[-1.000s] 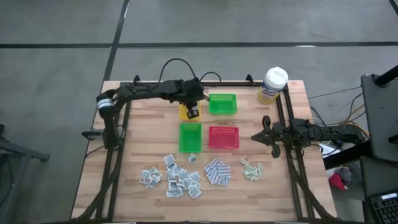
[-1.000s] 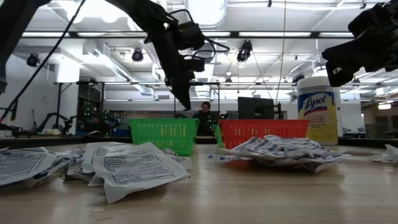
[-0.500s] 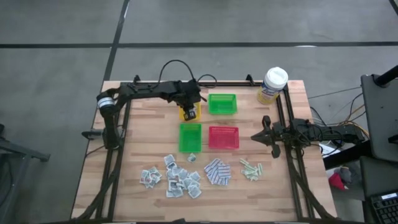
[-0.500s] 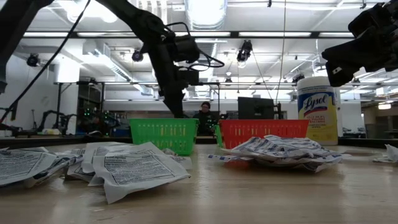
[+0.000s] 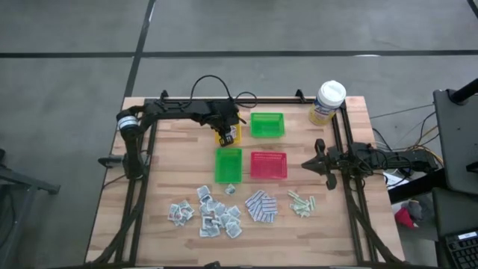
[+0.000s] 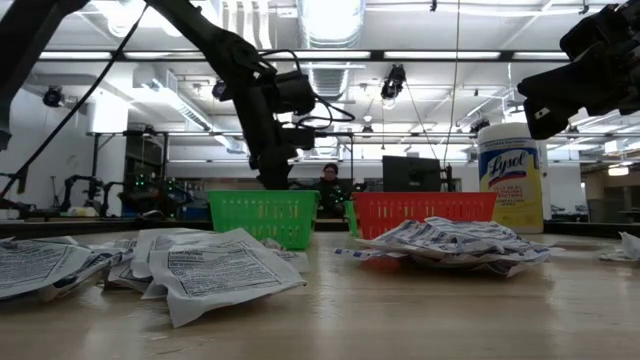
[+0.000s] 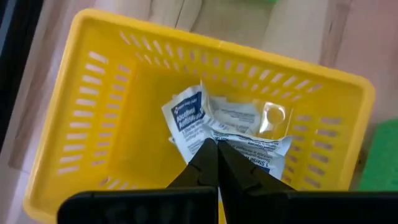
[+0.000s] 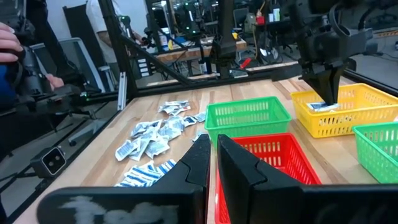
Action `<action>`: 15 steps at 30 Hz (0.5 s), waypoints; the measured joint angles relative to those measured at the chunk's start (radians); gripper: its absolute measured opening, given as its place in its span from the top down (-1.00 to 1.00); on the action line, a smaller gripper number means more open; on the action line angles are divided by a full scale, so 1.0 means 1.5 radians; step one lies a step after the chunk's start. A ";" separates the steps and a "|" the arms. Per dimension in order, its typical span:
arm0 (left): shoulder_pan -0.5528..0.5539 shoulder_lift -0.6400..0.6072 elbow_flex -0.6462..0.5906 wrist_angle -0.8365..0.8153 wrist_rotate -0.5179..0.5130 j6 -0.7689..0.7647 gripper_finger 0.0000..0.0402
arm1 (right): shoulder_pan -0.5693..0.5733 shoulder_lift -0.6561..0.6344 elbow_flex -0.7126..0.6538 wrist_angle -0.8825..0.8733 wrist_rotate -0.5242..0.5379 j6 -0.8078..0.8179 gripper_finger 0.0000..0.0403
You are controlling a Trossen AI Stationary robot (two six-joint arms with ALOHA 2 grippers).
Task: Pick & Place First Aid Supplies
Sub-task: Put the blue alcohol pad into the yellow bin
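Since a second ago the left arm has drawn back a little toward its own base while its gripper (image 5: pixel 228 135) stays over the yellow tray (image 5: pixel 235 128); the right gripper (image 5: pixel 308 164) has not moved, parked beside the red tray (image 5: pixel 268 165) near the desk's (image 5: pixel 164 172) right edge, fingers nearly together on nothing. The left wrist view shows what the overhead one cannot: the left gripper's fingers (image 7: pixel 205 162) are closed, a white sachet (image 7: pixel 233 127) hanging from their tips above the yellow tray's floor. The right wrist view confirms that gripper dipping into the tray. Only the overhead view lays out the rest: white-grey sachets (image 5: pixel 208 211), blue-and-white pads (image 5: pixel 261 206) and pale green strips (image 5: pixel 302 202) in four heaps along the front of the desk, apart from the trays, and one stray sachet (image 5: pixel 230 189) just in front of the near green tray (image 5: pixel 228 165).
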 joint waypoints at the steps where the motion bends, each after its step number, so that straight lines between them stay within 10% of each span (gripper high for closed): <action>1: 0.000 0.000 0.000 0.001 0.000 0.000 1.00 | 0.000 0.000 0.000 0.000 0.000 0.000 0.86; 15: 0.000 0.000 0.000 0.020 -0.001 0.001 0.92 | 0.000 0.000 0.000 0.000 0.000 0.000 0.86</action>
